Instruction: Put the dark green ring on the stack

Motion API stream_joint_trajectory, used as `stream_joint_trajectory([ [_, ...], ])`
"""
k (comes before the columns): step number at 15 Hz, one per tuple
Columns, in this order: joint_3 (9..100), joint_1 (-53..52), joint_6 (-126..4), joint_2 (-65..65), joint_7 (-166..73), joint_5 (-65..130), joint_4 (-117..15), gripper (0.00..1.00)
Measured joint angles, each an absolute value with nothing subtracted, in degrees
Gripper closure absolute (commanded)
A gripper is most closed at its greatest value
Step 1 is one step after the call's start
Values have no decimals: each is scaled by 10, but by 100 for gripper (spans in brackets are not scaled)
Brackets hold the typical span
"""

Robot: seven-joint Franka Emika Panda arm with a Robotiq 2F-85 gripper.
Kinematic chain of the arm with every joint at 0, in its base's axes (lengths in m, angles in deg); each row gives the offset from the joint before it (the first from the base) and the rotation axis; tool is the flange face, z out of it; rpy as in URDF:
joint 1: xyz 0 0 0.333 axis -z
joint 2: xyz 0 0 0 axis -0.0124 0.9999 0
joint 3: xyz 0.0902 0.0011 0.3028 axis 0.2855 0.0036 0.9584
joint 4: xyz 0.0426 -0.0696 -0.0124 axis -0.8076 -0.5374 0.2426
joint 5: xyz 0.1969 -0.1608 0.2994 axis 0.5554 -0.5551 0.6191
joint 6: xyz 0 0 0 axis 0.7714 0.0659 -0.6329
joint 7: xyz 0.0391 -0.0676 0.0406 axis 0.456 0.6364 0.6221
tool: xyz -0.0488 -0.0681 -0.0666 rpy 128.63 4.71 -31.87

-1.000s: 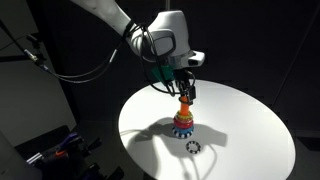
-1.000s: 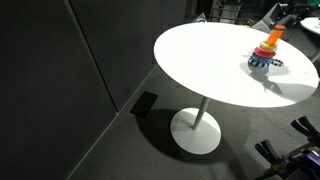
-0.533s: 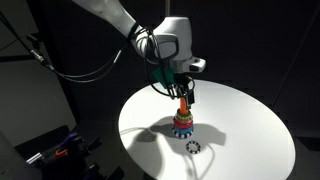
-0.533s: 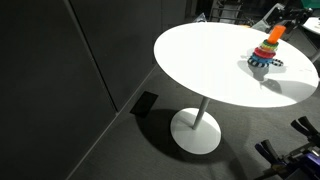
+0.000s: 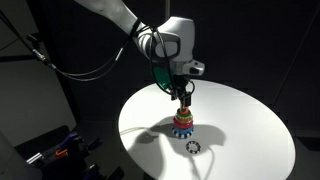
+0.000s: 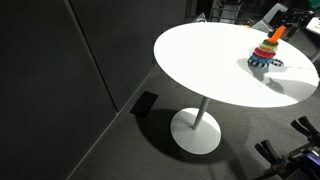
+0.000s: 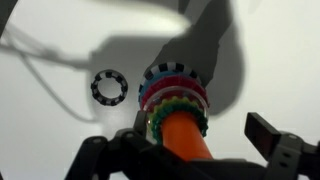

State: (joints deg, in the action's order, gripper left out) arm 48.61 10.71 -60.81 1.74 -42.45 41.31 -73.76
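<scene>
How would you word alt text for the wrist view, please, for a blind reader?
An orange peg rises from the stack of coloured rings on a white table, between the open claw's fingers. A black-and-white checkered ring lies flat beside the stack, not touching it.

A round white table [image 5: 243, 128] [image 6: 200, 60] stands on a single pedestal [image 6: 196, 128] on the dark floor [image 6: 110, 140]; near its middle the stack [image 5: 184, 123] [image 6: 266, 52] sits upright on the top. A black-and-white checkered ring [image 5: 193, 147] [image 7: 107, 87] lies flat just beside it, not touching.
</scene>
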Motion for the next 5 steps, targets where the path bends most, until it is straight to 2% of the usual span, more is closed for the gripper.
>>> stream_joint_trajectory([
  [5,489,109,-570,11,-389,415,-737,0],
])
